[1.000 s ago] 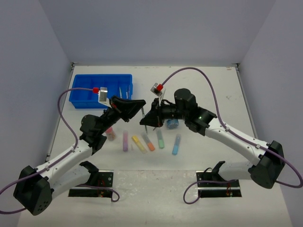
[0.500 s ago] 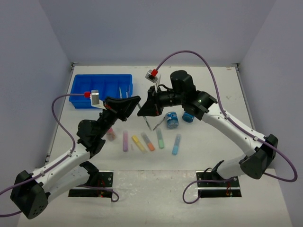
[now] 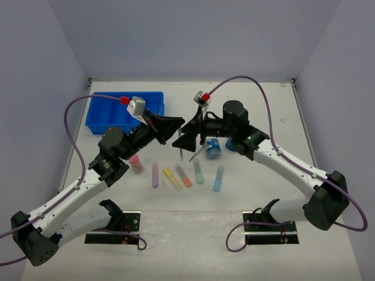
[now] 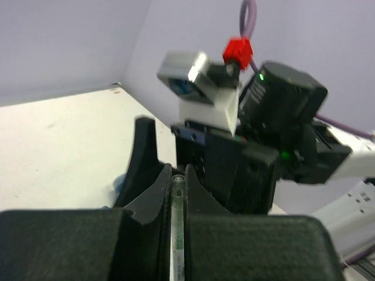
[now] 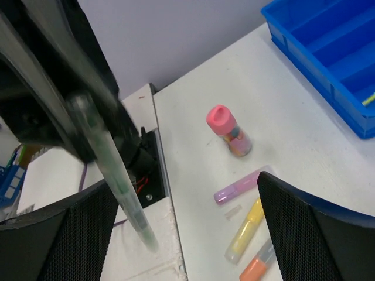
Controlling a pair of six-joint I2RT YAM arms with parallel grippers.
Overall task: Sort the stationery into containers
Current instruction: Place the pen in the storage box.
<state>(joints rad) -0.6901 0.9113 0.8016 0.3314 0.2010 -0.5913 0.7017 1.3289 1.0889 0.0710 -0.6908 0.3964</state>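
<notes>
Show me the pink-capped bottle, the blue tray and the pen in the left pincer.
bottle (image 5: 221, 117): right wrist view, on its pink cap.
tray (image 3: 97, 127): top view, on its front wall.
pen (image 4: 177, 234): left wrist view, on its barrel.

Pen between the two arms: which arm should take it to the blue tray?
Left. The left jaws are shut on the pen, the right jaws stand open and grip nothing, and the blue tray lies on the left arm's side.
</notes>
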